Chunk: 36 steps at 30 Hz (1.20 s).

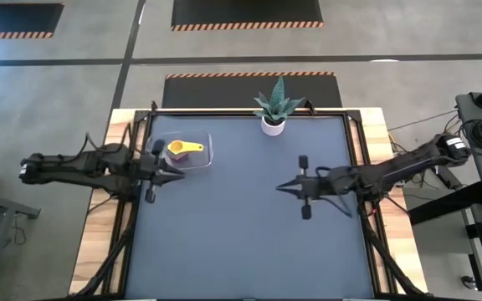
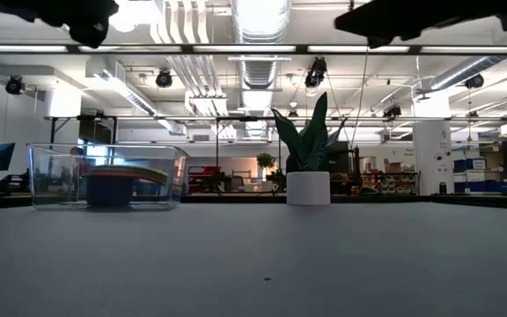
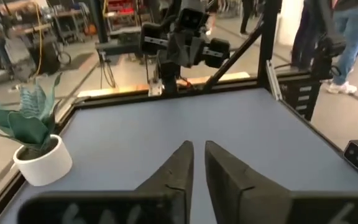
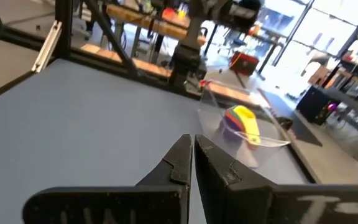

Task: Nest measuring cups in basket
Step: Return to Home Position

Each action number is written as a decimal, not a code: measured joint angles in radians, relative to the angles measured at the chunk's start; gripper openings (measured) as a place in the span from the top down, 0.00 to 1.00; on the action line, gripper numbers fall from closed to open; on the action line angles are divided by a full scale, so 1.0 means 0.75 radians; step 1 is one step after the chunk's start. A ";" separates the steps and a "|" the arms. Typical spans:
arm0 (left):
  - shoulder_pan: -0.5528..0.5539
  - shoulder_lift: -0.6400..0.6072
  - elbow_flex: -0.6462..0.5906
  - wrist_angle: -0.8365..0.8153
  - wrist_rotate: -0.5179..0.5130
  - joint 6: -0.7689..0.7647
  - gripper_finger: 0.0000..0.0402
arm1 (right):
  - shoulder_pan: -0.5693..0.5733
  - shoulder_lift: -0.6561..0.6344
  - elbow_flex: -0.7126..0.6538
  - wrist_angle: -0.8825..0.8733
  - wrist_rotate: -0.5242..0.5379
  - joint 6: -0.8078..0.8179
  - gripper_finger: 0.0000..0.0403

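Observation:
The clear basket (image 1: pixel 210 149) stands at the table's far left, and it also shows in the low view (image 2: pixel 60 176). Inside it the measuring cups (image 1: pixel 184 148) sit stacked one in another, with a yellow one on top and purple and blue showing beneath (image 4: pixel 241 121). My left gripper (image 1: pixel 181 177) hovers just near of the basket, pointing level toward the table's right. It is shut, with nothing between its fingers (image 3: pixel 197 149). My right gripper (image 1: pixel 279 187) is right of the table's middle and points left. It too is shut with nothing between its fingers (image 4: pixel 191 142).
A small white pot with a green plant (image 1: pixel 273 125) stands at the middle of the far edge. Dark frame rails run along the table's left and right sides. People stand beyond the table's right side in the left wrist view.

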State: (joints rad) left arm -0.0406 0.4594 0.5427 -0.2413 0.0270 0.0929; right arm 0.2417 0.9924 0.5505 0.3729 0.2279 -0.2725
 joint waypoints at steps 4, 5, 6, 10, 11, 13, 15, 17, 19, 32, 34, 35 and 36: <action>0.000 -0.128 -0.086 0.021 0.002 0.001 0.99 | -0.008 -0.182 -0.114 0.014 0.001 -0.047 0.98; 0.000 -0.154 -0.108 0.019 0.002 0.000 1.00 | -0.014 -0.224 -0.140 0.012 0.001 -0.055 0.98; 0.000 -0.179 -0.128 0.018 0.002 0.000 1.00 | -0.025 -0.264 -0.164 0.011 0.001 -0.062 0.98; 0.000 -0.264 -0.220 0.062 0.002 0.000 1.00 | -0.089 -0.401 -0.253 0.054 0.001 -0.107 0.98; 0.000 -0.280 -0.243 0.085 0.002 0.000 1.00 | -0.107 -0.430 -0.274 0.069 0.000 -0.118 0.98; 0.000 -0.308 -0.292 0.133 0.002 0.000 1.00 | -0.143 -0.488 -0.314 0.078 -0.001 -0.137 0.98; 0.000 -0.337 -0.332 0.145 0.002 0.002 1.00 | -0.174 -0.546 -0.350 0.078 -0.016 -0.142 0.98; 0.000 -0.367 -0.364 0.145 0.002 0.003 1.00 | -0.201 -0.606 -0.384 0.076 -0.051 -0.150 0.98; 0.000 -0.398 -0.393 0.143 0.002 0.005 1.00 | -0.219 -0.664 -0.414 0.071 -0.062 -0.156 0.98; 0.000 -0.615 -0.535 0.148 0.003 -0.006 1.00 | -0.287 -1.020 -0.555 -0.054 -0.059 -0.263 0.98; 0.000 -0.613 -0.543 0.156 0.003 -0.006 1.00 | -0.288 -1.079 -0.571 -0.082 -0.059 -0.281 0.98; 0.000 -0.611 -0.549 0.160 0.004 -0.009 1.00 | -0.288 -1.108 -0.579 -0.097 -0.059 -0.281 0.98; 0.000 -0.610 -0.555 0.170 0.004 -0.015 1.00 | -0.288 -1.137 -0.587 -0.112 -0.058 -0.281 0.98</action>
State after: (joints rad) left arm -0.0406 0.0020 0.1265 -0.1139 0.0303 0.0819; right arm 0.0254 0.1400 0.1100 0.2889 0.1845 -0.4835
